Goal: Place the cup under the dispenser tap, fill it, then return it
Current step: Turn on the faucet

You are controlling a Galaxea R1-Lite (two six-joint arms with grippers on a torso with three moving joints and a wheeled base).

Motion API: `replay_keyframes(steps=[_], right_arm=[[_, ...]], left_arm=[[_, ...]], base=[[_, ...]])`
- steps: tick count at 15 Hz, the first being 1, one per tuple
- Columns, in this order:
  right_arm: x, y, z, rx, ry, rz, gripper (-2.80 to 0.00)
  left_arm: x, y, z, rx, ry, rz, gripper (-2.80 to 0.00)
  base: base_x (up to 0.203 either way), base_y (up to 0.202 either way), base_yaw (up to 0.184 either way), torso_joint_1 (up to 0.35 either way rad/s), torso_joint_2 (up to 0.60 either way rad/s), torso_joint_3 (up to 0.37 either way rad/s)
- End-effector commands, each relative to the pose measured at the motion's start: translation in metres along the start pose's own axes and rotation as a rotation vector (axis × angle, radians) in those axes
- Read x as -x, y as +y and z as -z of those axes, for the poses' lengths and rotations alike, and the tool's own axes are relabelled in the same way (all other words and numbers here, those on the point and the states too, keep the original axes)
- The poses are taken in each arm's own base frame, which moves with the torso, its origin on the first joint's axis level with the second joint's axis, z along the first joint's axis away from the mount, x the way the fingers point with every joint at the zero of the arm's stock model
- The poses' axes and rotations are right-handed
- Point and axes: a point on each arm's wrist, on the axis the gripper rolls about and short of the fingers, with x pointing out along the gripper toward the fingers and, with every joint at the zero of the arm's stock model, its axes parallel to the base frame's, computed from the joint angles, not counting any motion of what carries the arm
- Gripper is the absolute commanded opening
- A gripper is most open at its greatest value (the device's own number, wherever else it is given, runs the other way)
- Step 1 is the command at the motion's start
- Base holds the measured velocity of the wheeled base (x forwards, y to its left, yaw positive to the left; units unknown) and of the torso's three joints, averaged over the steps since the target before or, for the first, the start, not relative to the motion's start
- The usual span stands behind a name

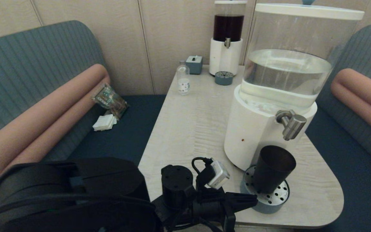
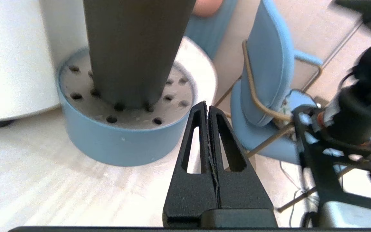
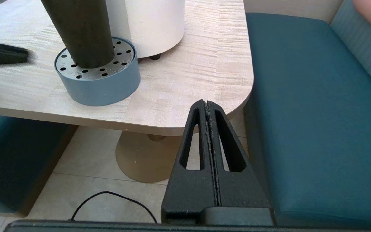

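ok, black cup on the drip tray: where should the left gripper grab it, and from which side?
Probably mid-wall of the cup, approached level from the robot's left, where the left gripper sits shut. The cup stands upright, handle-free, tapering downward on the drip tray. The dispenser tap overhangs its rim, ruling out a top grab.

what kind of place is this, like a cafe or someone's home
Most likely a cafe or canteen booth. A light wood table stands between padded blue bench seats, and it carries two self-serve drink dispensers: a large water dispenser with a black cup on its drip tray, and a smaller one with dark liquid.
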Motion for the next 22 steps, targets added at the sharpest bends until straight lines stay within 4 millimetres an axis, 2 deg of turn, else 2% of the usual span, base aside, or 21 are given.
replay_keyframes(steps=[1, 6, 9, 13, 15, 18, 20, 22], right_arm=[[0.0, 0.0, 0.0, 0.0, -0.001, -0.001, -2.8], [0.0, 0.0, 0.0, 0.0, -0.001, 0.001, -2.8], [0.0, 0.0, 0.0, 0.0, -0.001, 0.0, -2.8], [0.0, 0.0, 0.0, 0.0, -0.001, -0.001, -2.8], [0.0, 0.0, 0.0, 0.0, -0.001, -0.001, -2.8], [0.0, 0.0, 0.0, 0.0, -0.001, 0.0, -2.8], [0.0, 0.0, 0.0, 0.0, -0.001, -0.001, -2.8], [0.0, 0.0, 0.0, 0.0, -0.001, -0.001, -2.8]], left_arm=[[0.026, -0.022, -0.047, -0.038, -0.087, -0.019, -2.8], [0.087, -0.043, -0.106, 0.042, -0.303, -0.37, -2.8], [0.115, -0.057, -0.131, 0.059, -0.432, -0.475, -2.8], [0.163, -0.054, -0.183, -0.026, -0.653, -0.616, -2.8], [0.193, -0.043, -0.195, -0.074, -0.694, -0.738, -2.8], [0.25, -0.027, -0.202, -0.164, -0.733, -1.003, -2.8], [0.283, -0.037, -0.211, -0.246, -0.779, -1.124, -2.8], [0.298, -0.065, -0.218, -0.316, -0.819, -1.142, -2.8]], base=[[0.0, 0.0, 0.0, 0.0, 0.0, 0.0], [0.0, 0.0, 0.0, 0.0, 0.0, 0.0], [0.0, 0.0, 0.0, 0.0, 0.0, 0.0], [0.0, 0.0, 0.0, 0.0, 0.0, 0.0], [0.0, 0.0, 0.0, 0.0, 0.0, 0.0], [0.0, 0.0, 0.0, 0.0, 0.0, 0.0], [0.0, 0.0, 0.0, 0.0, 0.0, 0.0], [0.0, 0.0, 0.0, 0.0, 0.0, 0.0]])
